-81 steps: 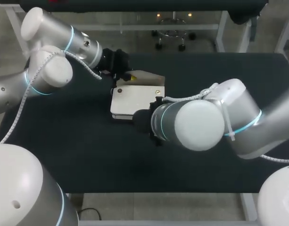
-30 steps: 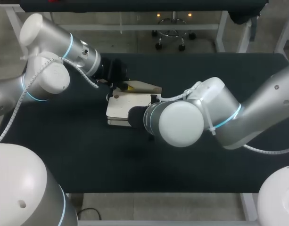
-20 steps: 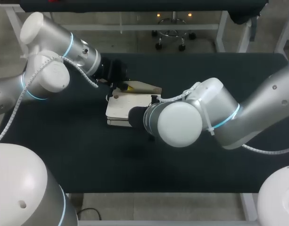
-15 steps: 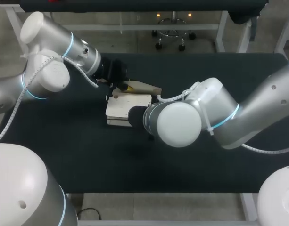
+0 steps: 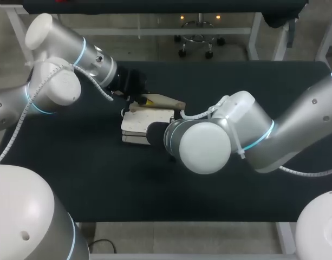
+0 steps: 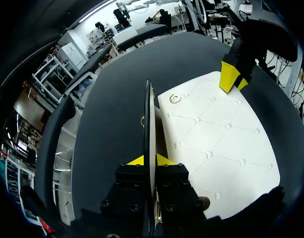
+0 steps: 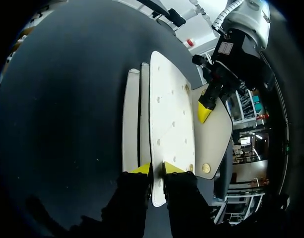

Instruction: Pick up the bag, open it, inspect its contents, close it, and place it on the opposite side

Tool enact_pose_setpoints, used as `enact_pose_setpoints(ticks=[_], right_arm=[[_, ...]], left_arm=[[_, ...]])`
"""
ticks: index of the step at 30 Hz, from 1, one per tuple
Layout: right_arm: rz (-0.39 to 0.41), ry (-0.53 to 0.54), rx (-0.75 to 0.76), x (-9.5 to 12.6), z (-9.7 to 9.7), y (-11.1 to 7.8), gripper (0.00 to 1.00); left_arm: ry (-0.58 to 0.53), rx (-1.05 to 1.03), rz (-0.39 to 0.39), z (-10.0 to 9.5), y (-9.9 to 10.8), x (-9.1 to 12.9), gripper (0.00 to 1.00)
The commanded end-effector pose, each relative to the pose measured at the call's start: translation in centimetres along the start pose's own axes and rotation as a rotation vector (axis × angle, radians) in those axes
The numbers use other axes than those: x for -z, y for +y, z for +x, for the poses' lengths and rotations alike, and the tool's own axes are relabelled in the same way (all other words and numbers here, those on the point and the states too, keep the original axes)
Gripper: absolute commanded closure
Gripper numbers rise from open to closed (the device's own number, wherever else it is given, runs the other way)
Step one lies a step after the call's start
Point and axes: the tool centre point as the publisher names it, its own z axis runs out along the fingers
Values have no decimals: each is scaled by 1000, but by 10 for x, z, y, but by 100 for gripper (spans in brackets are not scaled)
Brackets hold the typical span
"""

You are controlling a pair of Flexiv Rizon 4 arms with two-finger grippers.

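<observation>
Black table [image 5: 274, 92] holds the bag [image 5: 147, 120] near centre — left gripper [image 6: 151, 159] pinches its flap [image 5: 163, 100] at twelve o'clock, right gripper [image 7: 156, 168] clamps the bag at four; opening looks underway — next, lift the flap wider

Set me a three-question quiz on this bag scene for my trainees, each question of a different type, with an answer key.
1. True or false: the left gripper holds the bag's flap raised on edge.
2. The bag is: A) white, B) red, C) green.
3. Fill in: the right gripper is ____ on the bag's edge.

Key: 1 true; 2 A; 3 shut.
</observation>
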Motion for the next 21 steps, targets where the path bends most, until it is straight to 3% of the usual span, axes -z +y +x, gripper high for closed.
enact_pose_setpoints(ticks=[1, 21], right_arm=[[1, -9, -1, 2, 2, -1, 100], [17, -10, 5, 2, 3, -1, 100]], left_arm=[[-21, -13, 5, 3, 1, -1, 100], [-192, -249, 10, 29, -9, 5, 100]])
